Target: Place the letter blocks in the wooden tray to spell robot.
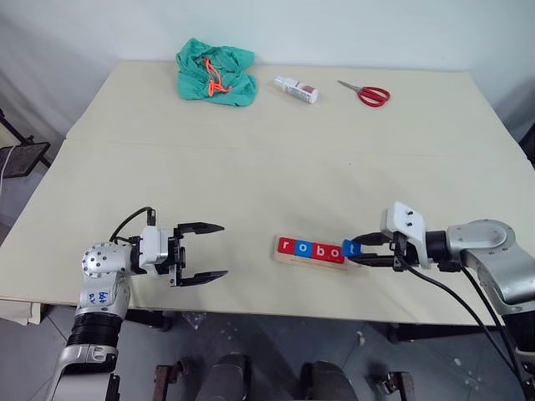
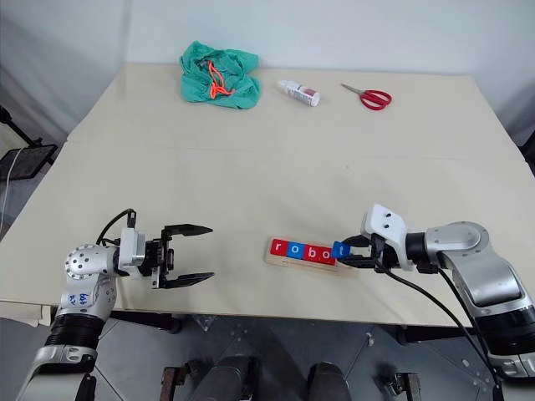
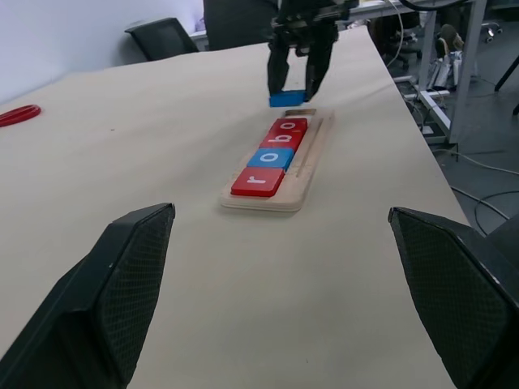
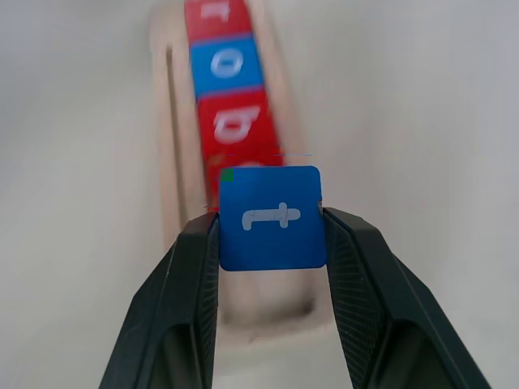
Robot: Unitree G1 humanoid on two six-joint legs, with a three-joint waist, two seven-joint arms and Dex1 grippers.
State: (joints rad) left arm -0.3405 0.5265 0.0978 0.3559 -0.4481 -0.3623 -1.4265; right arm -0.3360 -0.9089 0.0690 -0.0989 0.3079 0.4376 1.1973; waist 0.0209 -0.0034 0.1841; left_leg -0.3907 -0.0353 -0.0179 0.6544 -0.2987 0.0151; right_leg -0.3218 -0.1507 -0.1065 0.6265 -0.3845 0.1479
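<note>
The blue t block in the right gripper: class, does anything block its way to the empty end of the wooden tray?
Nothing visible does. The blue t block hangs over the wooden tray's empty end slot, beside the last red block.

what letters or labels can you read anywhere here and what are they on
"r" on the first red block in the wooden tray
"o" on the blue block next to it
"b" on the red block after that
"o" on the last red block in the row
"t" on the blue block held in the right claw
Label on the small white bottle: too small to read
</note>
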